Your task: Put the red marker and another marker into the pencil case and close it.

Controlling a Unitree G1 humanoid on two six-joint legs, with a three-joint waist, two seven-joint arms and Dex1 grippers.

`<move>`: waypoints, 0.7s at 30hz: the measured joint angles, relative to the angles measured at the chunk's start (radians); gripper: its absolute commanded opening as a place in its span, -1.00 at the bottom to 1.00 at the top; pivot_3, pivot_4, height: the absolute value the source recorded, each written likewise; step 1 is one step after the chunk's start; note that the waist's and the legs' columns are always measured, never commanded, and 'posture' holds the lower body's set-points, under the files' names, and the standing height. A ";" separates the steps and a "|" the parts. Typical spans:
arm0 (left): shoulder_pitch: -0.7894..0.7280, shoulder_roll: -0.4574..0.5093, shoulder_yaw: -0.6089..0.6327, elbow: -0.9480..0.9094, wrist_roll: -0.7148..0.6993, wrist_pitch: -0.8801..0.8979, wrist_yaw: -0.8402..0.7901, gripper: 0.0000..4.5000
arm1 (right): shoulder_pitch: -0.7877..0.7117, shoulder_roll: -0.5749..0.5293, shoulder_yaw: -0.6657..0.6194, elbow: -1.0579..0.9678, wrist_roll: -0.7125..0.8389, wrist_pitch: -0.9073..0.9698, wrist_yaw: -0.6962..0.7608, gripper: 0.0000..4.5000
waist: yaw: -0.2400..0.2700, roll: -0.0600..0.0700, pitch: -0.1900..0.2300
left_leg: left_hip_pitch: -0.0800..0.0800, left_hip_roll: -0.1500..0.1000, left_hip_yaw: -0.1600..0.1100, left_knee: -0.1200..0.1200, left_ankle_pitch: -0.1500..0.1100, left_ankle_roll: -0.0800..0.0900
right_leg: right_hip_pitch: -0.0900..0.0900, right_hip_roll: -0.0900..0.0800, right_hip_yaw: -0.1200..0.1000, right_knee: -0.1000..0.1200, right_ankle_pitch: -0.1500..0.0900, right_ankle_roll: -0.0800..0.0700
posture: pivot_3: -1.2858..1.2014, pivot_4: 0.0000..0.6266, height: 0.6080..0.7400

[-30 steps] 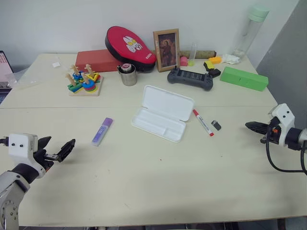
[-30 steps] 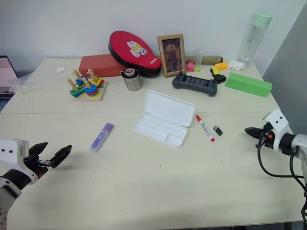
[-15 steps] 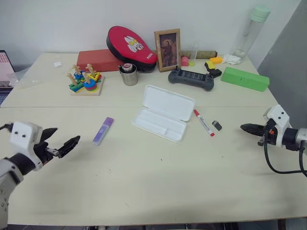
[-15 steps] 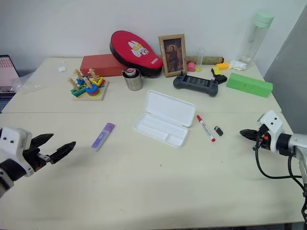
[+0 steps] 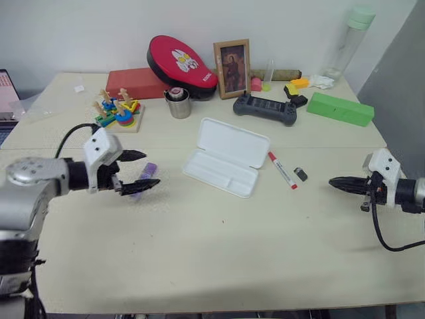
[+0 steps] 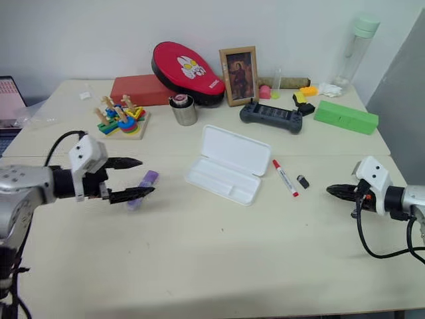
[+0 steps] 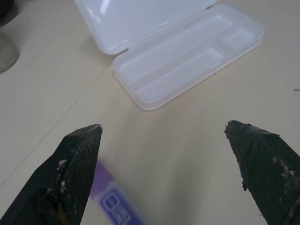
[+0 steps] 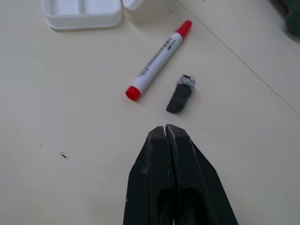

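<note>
L gripper (image 5: 141, 169) hangs over the table (image 5: 219, 252) w/ fingers spread wide, empty, pointing toward the pencil case (image 5: 227, 156); the purple highlighter (image 6: 143, 188) lies flat on the table right at its tips, partly hidden behind the lower finger in the head views, and in the L wrist view it sits just by one finger (image 7: 70, 173), no contact visible. Case is open near table centre, lid laid back flat, divided tray facing up & empty. Red marker (image 5: 281, 170) lies flat just beside the case on its R side, not touching, red cap toward the far edge; a small black object (image 5: 299, 173) sits just beside the marker. R gripper (image 5: 344, 182) is at the table's R edge, fingers pressed together on nothing, aimed toward marker & black piece, well apart from both. Back of table: red box (image 5: 136, 83), stacking toy (image 5: 117, 113), metal cup (image 5: 177, 104), framed picture (image 5: 230, 68), game controller (image 5: 264, 109), green box (image 5: 337, 108).
</note>
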 measured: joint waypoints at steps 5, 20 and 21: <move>-0.173 -0.102 -0.155 0.193 0.110 -0.115 -0.086 1.00 | 0.013 0.002 -0.003 -0.142 0.043 0.045 0.000 -0.99 | -0.002 0.000 0.000 | -0.001 0.000 0.000 0.001 0.000 0.000 | 0.000 0.000 0.000 0.001 0.000 0.000 | 0.03 -0.52 1.00; -0.410 -0.281 -0.323 0.558 0.302 -0.389 -0.276 1.00 | -0.043 0.049 0.074 -0.353 0.148 0.161 -0.058 -0.99 | 0.000 0.000 0.000 | -0.002 0.000 -0.002 0.001 0.000 0.000 | 0.000 0.000 -0.002 0.000 0.000 0.000 | 0.03 -0.52 1.00; -0.417 -0.287 -0.326 0.578 0.308 -0.405 -0.284 1.00 | -0.043 0.050 0.077 -0.357 0.148 0.164 -0.063 -0.99 | 0.000 0.000 0.000 | -0.002 0.000 -0.002 0.001 0.000 0.000 | 0.000 0.000 -0.002 0.000 0.000 0.000 | 0.03 -0.52 1.00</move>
